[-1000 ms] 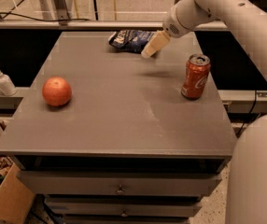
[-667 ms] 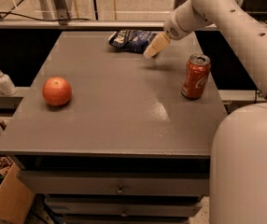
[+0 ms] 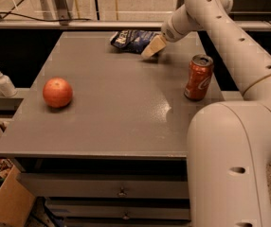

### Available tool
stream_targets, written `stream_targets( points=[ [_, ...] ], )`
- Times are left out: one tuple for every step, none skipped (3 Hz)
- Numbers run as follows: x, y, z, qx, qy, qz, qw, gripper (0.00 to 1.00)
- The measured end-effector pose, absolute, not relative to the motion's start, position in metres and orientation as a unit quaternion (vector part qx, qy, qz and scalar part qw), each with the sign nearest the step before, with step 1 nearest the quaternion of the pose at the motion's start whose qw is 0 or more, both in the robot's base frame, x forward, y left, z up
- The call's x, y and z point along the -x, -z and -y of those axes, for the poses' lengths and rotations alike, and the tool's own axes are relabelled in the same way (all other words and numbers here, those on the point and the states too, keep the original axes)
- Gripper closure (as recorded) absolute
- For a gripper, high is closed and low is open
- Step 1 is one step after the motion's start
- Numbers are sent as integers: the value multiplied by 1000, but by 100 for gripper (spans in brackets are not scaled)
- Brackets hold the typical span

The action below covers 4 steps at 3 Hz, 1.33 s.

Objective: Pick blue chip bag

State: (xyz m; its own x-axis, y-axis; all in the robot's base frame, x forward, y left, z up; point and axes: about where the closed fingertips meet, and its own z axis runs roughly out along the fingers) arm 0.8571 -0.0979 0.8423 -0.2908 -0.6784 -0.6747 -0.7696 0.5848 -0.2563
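The blue chip bag (image 3: 131,39) lies crumpled at the far edge of the grey table (image 3: 116,112), dark blue with white lettering. My gripper (image 3: 152,48) hangs low over the table just right of the bag, its tan fingers pointing down and to the left at the bag's right end. It holds nothing that I can see. The white arm reaches in from the right and fills the lower right of the view.
An orange-red soda can (image 3: 198,77) stands upright near the table's right edge. A red-orange apple (image 3: 57,92) sits at the left. A white pump bottle (image 3: 4,81) stands on a ledge left of the table. Drawers (image 3: 121,191) lie below.
The gripper has stayed by the bag's right end. The arm's lower part has swung closer and now fills more of the lower right. The bag, can and apple have not moved.
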Motion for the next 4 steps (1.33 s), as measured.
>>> stream_targets(
  points=[
    [-862, -836, 89, 446, -72, -808, 378, 18],
    [-865, -833, 85, 442, -80, -812, 372, 43],
    [-864, -836, 91, 433, -84, -818, 369, 65],
    [-850, -875, 97, 417, -122, -808, 399, 100]
  ],
)
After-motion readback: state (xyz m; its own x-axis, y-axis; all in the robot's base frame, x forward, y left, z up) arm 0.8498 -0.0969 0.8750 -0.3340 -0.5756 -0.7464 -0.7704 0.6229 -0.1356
